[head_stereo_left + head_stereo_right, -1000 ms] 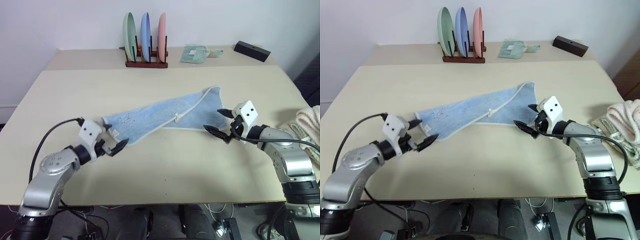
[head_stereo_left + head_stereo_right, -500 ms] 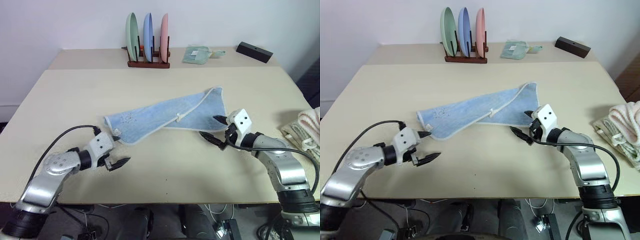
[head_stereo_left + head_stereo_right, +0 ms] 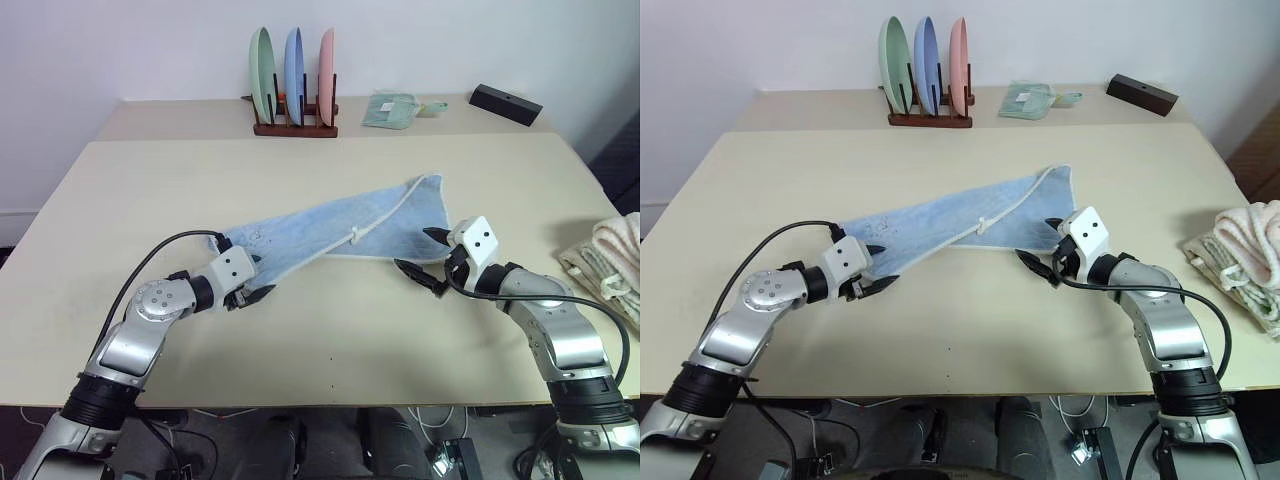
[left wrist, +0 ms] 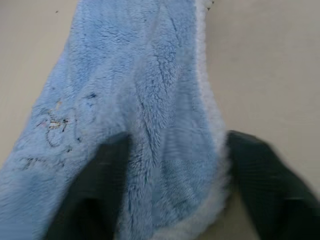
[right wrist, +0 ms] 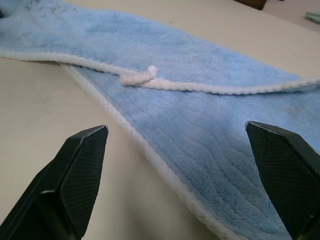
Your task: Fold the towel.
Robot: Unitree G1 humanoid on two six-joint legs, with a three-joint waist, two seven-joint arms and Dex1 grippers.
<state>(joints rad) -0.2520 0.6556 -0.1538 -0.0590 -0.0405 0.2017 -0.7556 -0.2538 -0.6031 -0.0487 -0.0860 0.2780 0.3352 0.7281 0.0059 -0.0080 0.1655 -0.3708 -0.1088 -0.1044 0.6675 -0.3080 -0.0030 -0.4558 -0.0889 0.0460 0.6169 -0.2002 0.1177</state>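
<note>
A robot test room dressed as a home is showing here: a plain beige surface (image 3: 330,340) is sitting against a bare white wall (image 3: 120,40), a plate rack (image 3: 293,125) standing far back, cables (image 3: 440,455) trailing underneath.

Two silver-grey metal arms with rounded joints, black looping cables, white blocky wrist housings with dark dots behind tapered black two-finger grippers, left gripper (image 3: 256,291), right gripper (image 3: 420,262)

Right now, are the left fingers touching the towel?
Touching. The left wrist view shows one of the left fingers lying on the towel while the other sits beside its white edge.
</note>
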